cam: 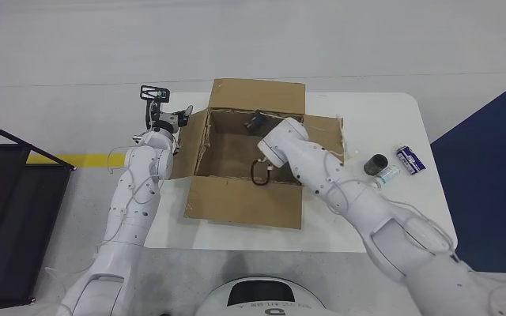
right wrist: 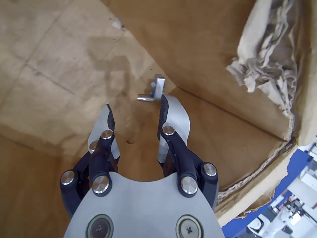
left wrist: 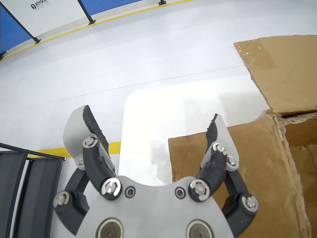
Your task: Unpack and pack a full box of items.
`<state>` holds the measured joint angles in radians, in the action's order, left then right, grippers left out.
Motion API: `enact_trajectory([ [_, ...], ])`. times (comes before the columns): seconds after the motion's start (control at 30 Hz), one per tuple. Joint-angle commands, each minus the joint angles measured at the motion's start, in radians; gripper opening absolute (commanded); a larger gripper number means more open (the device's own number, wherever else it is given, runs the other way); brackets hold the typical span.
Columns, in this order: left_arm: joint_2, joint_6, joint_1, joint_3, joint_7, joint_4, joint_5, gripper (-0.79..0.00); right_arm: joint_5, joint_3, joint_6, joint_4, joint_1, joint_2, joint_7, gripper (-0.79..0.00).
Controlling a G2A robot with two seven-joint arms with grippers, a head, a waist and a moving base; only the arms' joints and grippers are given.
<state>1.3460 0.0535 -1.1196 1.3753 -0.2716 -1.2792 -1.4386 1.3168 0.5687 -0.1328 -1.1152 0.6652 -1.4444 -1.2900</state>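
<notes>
The left arm [cam: 138, 186] is extending forward along its own side, elbow slightly bent, and the left claw [left wrist: 149, 120] is pointing nearly level at its end – its two ribbed fingers [left wrist: 95, 127] are standing wide apart. The right arm [cam: 348, 197] is angling across toward the middle, wrist tipping downward; the right claw [right wrist: 136, 106] is pointing down, fingers parted more narrowly.
</notes>
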Motion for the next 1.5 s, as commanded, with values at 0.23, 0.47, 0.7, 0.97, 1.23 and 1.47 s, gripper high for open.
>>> enact_trajectory([
  [0.23, 0.000, 0.000, 0.000, 0.000, 0.000, 0.000, 0.000, 0.000, -0.024, -0.015, -0.003, 0.147, -0.039, -0.053, 0.033, -0.428],
  [0.47, 0.000, 0.000, 0.000, 0.000, 0.000, 0.000, 0.000, 0.000, -0.035, -0.009, 0.005, 0.220, -0.050, -0.079, 0.077, -0.474],
  [0.7, 0.000, 0.000, 0.000, 0.000, 0.000, 0.000, 0.000, 0.000, -0.040, -0.009, 0.008, 0.299, -0.066, -0.108, 0.089, -0.496],
  [0.97, 0.000, 0.000, 0.000, 0.000, 0.000, 0.000, 0.000, 0.000, -0.100, 0.016, 0.087, 0.332, -0.079, -0.130, 0.142, -0.637],
  [1.23, 0.000, 0.000, 0.000, 0.000, 0.000, 0.000, 0.000, 0.000, -0.095, 0.109, 0.126, 0.247, -0.046, -0.091, 0.211, -0.686],
  [1.47, 0.000, 0.000, 0.000, 0.000, 0.000, 0.000, 0.000, 0.000, 0.041, 0.123, 0.004, 0.181, -0.002, -0.073, 0.110, -0.594],
])
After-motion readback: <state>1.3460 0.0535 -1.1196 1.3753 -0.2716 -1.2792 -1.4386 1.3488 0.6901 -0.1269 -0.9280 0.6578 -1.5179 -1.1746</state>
